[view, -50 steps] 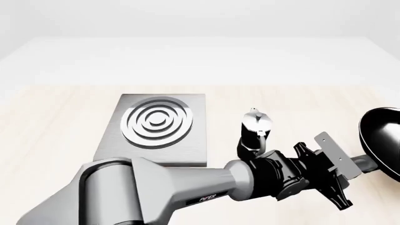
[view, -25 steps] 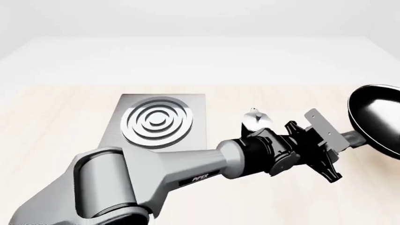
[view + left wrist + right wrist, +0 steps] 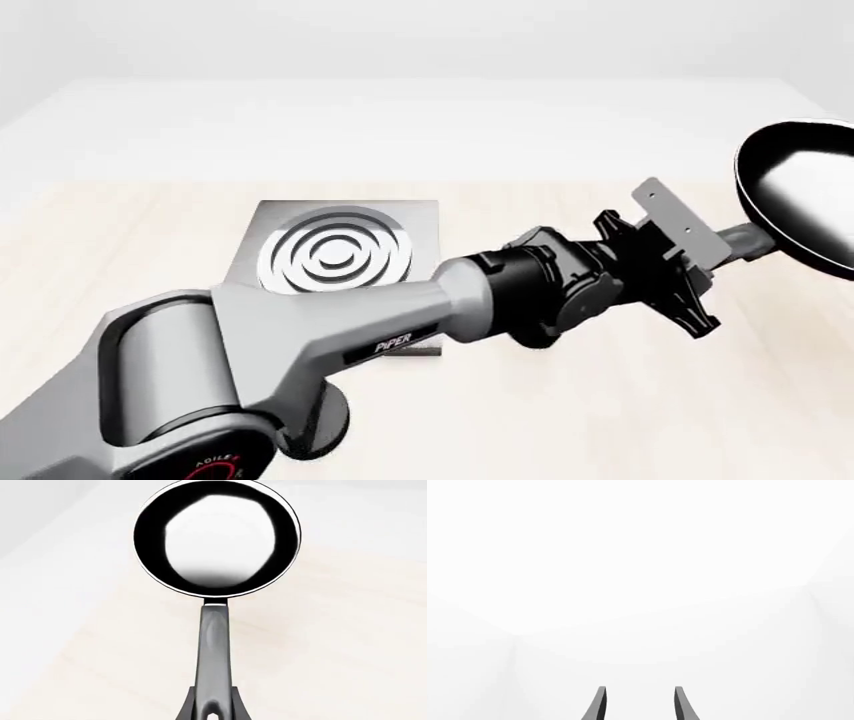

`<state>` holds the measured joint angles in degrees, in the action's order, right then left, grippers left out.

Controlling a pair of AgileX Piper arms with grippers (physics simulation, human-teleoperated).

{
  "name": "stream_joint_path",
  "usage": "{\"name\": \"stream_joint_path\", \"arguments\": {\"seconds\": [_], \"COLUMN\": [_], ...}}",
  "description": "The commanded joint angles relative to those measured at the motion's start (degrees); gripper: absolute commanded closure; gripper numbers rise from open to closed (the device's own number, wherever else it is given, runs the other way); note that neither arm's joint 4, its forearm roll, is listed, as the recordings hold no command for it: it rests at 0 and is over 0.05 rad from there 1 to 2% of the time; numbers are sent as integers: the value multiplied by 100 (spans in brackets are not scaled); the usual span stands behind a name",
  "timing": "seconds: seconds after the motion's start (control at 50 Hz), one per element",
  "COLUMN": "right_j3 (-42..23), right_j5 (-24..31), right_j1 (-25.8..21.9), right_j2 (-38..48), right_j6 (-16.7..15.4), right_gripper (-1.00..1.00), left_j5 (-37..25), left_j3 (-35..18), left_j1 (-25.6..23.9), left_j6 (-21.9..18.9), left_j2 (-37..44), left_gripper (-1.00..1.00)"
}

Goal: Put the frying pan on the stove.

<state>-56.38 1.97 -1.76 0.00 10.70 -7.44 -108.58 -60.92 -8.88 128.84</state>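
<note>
The frying pan [image 3: 801, 195] hangs in the air at the far right of the front view, clear of the bench [image 3: 641, 400], its round black bowl tipped toward the camera and partly cut off by the frame edge. Its glossy inside shows as a bright white patch in the left wrist view, ringed by the black wall, with the long dark grey handle running straight back to the camera.

The left arm [image 3: 334, 340] stretches across the bench from the near left, passing over the near right corner of the stove [image 3: 334, 270]. The stove lies flat on the bench left of centre, a grey square slab with silver concentric rings, well apart from the pan.

The left gripper [image 3: 721, 250] is clamped on the end of the pan's handle, its fingers [image 3: 193, 705] pressed against either side of it.

The right gripper [image 3: 638, 705] holds nothing; its two fingers stand parted against a blank white background.
</note>
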Motion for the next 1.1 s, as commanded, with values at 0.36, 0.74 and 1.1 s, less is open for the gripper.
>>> {"name": "stream_joint_path", "arguments": {"seconds": [0.36, 0.74, 1.1], "right_j3": [-207, -493, -678], "right_j5": [222, 499, 708], "right_j1": [2, 28, 106], "right_j2": [0, 0, 1], "right_j6": [-42, -54, -13], "right_gripper": [-100, -100, -100], "left_j5": [-76, -157, 103], "left_j3": [-154, 20, 568], "left_j1": [420, 725, 1004], "left_j6": [-302, -462, -466], "left_j2": [-503, -951, -1375], "left_gripper": [100, 100, 100]}}
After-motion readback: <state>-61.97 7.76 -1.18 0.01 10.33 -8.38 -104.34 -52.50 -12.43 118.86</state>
